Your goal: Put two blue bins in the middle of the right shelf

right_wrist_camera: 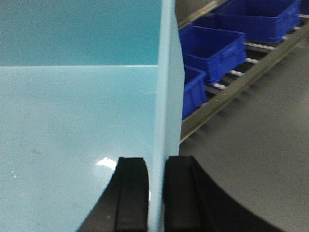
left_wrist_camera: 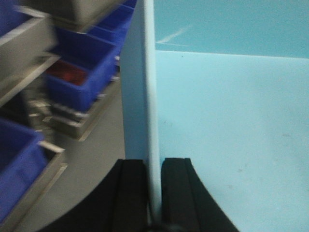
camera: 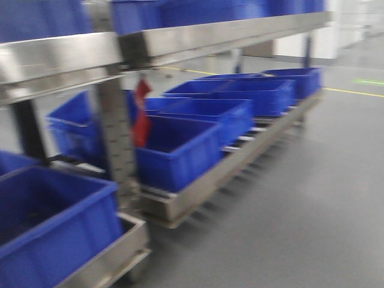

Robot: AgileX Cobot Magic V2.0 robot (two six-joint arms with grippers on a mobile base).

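The left end effector (left_wrist_camera: pixel 154 166) and the right end effector (right_wrist_camera: pixel 155 164) each pinch a wall of a light-blue bin (left_wrist_camera: pixel 231 125). Nearby, dark blue bins (camera: pixel 180 153) sit on steel racks (camera: pixel 198 39) over a grey floor (camera: pixel 312 198).

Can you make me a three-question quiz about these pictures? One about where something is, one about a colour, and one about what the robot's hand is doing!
1. Where does the row of dark blue bins stand?
A. on the open floor
B. on the rack's low level
C. on a red table

2. What colour is the bin that both wrist cameras see?
A. yellow
B. red
C. pale blue

3. What is the left gripper doing?
A. clamping the bin's wall
B. hanging open
C. holding a cloth

Answers:
1 B: they line the steel rack's bottom rails.
2 C: its walls and floor look light cyan.
3 A: its black fingers press both sides of the wall.
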